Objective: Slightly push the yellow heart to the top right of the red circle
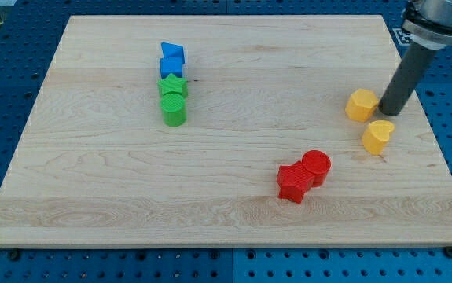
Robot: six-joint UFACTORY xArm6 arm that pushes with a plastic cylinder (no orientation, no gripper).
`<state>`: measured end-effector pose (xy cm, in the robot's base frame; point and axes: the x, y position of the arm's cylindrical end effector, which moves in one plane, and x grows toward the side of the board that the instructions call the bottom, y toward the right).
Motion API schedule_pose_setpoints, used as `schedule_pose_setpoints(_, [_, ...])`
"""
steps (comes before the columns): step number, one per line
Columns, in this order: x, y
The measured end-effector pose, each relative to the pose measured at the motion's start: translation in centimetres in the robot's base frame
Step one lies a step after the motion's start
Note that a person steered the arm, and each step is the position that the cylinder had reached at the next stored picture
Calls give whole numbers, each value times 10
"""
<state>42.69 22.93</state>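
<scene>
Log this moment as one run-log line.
tip just behind yellow heart | red circle lower left | heart not yet repositioned

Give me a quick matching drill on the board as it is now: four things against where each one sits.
Things:
1. yellow heart
2. red circle
3. green cylinder
4. my tip

Places:
A. lowest block of the column at the view's left
B. at the right side of the yellow hexagon
C. touching the red star-like block
D. just in front of my tip

Pairs: 1-D, 2-C, 3-A, 4-B
</scene>
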Motion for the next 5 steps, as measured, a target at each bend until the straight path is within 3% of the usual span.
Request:
schedule_pose_setpoints(2, [0, -73])
schedule_pose_setpoints(3, [0, -71])
schedule_pose_setpoints(5, [14, -13])
